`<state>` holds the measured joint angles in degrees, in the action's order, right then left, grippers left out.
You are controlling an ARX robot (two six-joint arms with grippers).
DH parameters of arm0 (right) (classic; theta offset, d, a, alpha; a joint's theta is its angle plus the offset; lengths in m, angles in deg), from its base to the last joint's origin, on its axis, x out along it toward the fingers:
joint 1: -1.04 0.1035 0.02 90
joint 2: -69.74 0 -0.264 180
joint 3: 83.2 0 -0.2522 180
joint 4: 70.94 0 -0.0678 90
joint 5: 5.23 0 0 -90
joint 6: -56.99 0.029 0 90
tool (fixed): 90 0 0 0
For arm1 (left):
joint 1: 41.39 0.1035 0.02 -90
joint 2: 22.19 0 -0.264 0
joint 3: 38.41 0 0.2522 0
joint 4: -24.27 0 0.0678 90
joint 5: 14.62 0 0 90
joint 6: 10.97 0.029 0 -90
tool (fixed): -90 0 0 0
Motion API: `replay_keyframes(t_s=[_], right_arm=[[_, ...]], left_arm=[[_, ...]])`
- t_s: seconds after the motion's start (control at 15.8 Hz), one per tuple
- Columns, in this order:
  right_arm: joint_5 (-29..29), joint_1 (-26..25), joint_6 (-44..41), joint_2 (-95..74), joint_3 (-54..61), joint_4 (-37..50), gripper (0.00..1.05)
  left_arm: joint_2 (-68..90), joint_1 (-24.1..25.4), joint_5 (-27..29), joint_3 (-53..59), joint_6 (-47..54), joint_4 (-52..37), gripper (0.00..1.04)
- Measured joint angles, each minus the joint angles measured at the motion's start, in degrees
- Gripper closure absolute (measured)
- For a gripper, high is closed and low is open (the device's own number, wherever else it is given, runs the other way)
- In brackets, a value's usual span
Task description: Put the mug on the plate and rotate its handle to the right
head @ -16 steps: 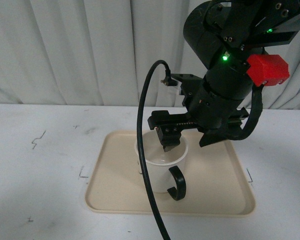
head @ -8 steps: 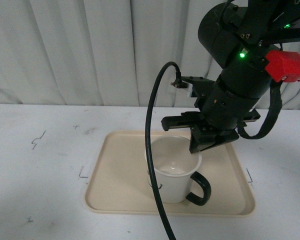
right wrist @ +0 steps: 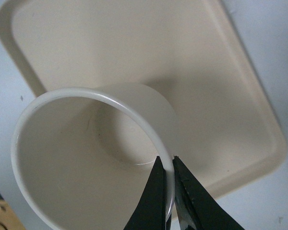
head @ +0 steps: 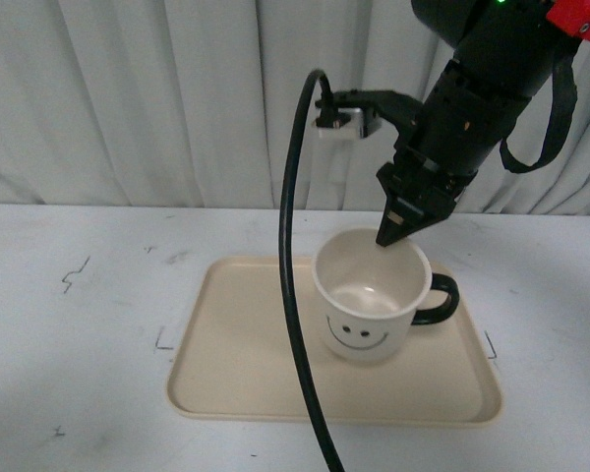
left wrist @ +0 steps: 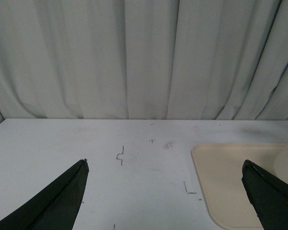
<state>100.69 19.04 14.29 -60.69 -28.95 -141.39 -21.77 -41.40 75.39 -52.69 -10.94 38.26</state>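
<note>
clamping one mug (head: 369,317), right jaws, one plate (head: 234,346), one handle (head: 455,298)

You see a white table (head: 69,374) with a pale pleated curtain (head: 128,98) hanging behind the table's far edge. Small dark scuff marks (head: 75,275) dot the table's top toward its left side.

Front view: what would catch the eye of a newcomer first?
The cream mug with its smiley face stands out over the beige plate, its black handle pointing right. The black right arm reaches down from above, its jaws shut on the mug's far rim.
</note>
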Motion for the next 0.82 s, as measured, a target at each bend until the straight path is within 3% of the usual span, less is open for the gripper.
replay_keyframes(t_s=[0.19, 0.51, 0.63, 0.82], right_arm=[[1.7, 0.6, -11.9, -4.6, -5.7, -7.5, 1.01], [1.6, 3.5, -8.3, -7.6, -8.2, -5.6, 1.01], [3.8, 3.7, -6.7, -7.8, -8.4, -5.8, 0.81], [17.3, 2.1, -2.3, -4.1, -10.1, -5.5, 0.39]], left_arm=[[0.0, 0.0, 0.0, 0.0, 0.0, 0.0, 0.07], [0.0, 0.0, 0.0, 0.0, 0.0, 0.0, 0.07], [0.0, 0.0, 0.0, 0.0, 0.0, 0.0, 0.07], [0.0, 0.0, 0.0, 0.0, 0.0, 0.0, 0.07]])
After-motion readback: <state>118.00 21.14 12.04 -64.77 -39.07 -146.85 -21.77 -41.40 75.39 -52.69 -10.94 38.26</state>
